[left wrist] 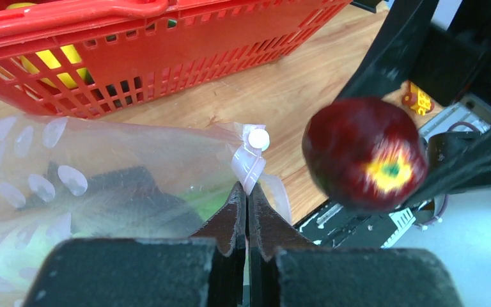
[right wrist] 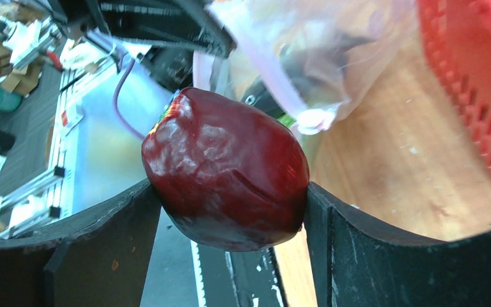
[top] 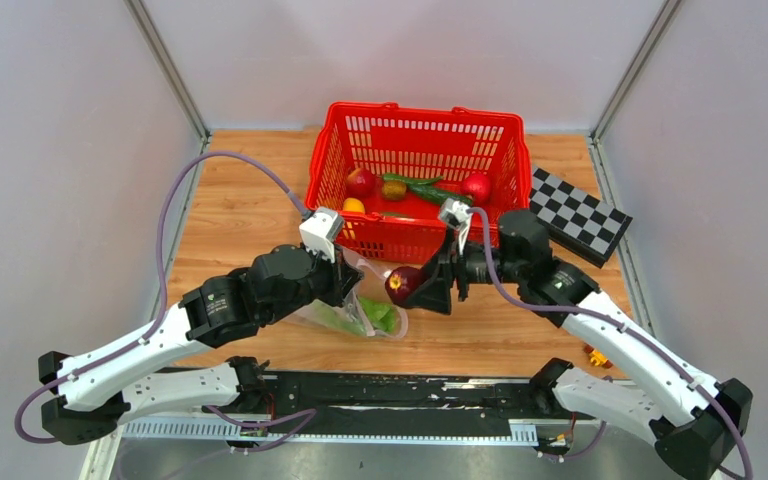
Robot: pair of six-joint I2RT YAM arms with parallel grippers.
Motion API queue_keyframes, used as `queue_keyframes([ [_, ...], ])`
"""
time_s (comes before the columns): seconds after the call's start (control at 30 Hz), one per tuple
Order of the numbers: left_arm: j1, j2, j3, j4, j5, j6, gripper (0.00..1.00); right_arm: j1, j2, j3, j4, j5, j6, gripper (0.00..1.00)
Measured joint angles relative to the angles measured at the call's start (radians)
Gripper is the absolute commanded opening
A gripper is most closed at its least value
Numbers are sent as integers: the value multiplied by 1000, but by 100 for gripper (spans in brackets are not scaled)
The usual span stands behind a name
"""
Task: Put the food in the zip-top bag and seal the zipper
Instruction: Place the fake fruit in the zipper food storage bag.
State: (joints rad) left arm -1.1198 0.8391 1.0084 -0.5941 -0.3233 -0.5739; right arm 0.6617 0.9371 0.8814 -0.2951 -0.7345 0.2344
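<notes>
Bag (top: pixel 332 312) w/ lettuce (top: pixel 381 316); basket (top: pixel 420 112): apples (top: pixel 361 182), lemon (top: pixel 353 206), cucumber (top: pixel 426 190).

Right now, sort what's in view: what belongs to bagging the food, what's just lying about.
Job: dark red toy apple in right gripper; clear oval-printed plastic bag pinched by left gripper; toy produce in red mesh basket.
Lying about: black-and-white checkered board; small orange toy.
</notes>
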Motion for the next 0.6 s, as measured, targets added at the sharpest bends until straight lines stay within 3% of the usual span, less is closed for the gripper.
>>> queue_keyframes([
  [0.17,0,0,0,6,4,0,0,106,16,-51,10,23,24,32],
  [0.6,0,10,0,44,77,3,0,190,150,-63,84,203,120,33],
])
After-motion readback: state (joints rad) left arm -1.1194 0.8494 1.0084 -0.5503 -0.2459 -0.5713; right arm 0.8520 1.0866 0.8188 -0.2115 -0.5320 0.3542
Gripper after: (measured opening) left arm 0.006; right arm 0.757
